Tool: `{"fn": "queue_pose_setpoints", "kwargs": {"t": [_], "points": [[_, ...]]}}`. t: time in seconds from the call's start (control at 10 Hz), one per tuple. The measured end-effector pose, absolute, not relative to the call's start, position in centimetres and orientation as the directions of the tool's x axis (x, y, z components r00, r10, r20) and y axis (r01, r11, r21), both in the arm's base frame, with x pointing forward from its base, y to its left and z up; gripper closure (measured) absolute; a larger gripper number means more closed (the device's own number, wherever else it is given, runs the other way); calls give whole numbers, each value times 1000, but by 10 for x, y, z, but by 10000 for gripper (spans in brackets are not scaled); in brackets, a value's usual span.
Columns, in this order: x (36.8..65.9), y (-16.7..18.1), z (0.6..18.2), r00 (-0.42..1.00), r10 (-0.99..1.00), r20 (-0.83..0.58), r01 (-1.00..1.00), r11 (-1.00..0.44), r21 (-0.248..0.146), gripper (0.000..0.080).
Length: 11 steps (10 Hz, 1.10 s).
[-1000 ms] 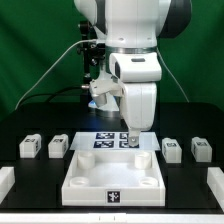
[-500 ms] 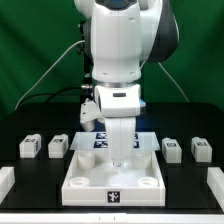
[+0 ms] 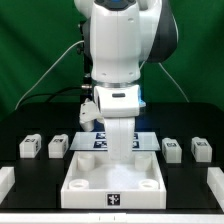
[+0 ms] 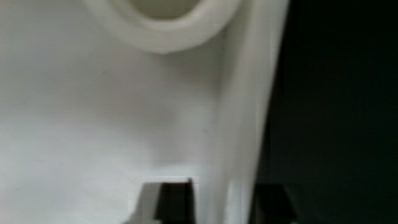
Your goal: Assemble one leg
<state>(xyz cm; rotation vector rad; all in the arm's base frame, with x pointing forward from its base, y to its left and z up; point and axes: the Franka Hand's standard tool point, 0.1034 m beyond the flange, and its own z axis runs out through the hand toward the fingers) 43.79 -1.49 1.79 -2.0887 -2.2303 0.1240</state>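
Observation:
Several legs, small white blocks with marker tags, lie on the black table: two at the exterior view's left (image 3: 30, 146) (image 3: 59, 145) and two at its right (image 3: 172, 149) (image 3: 201, 149). None is held. My gripper (image 3: 122, 153) is lowered onto the far rim of the large white tray-like piece (image 3: 113, 186). In the wrist view the two dark fingers (image 4: 166, 200) stand close on either side of the tray's raised rim (image 4: 228, 120), gripper (image 4: 221, 202) closing on it. A round socket (image 4: 169, 20) shows in the tray.
The marker board (image 3: 97, 138) lies behind the tray, partly hidden by the arm. White parts lie at the front left (image 3: 5, 180) and front right (image 3: 214, 180) table edges. A green backdrop stands behind.
The arm swung forward and down from above the marker board to the tray's far rim. In the last half second it has barely moved.

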Motion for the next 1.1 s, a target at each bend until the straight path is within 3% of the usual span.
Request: {"fn": "queue_pose_setpoints", "kwargs": {"t": [0.9,1.1], "points": [[438,-15,18,-63,998,5,991,63,-115,739],[456,12,23,-53,999,12,994,54,-99,739]]}}
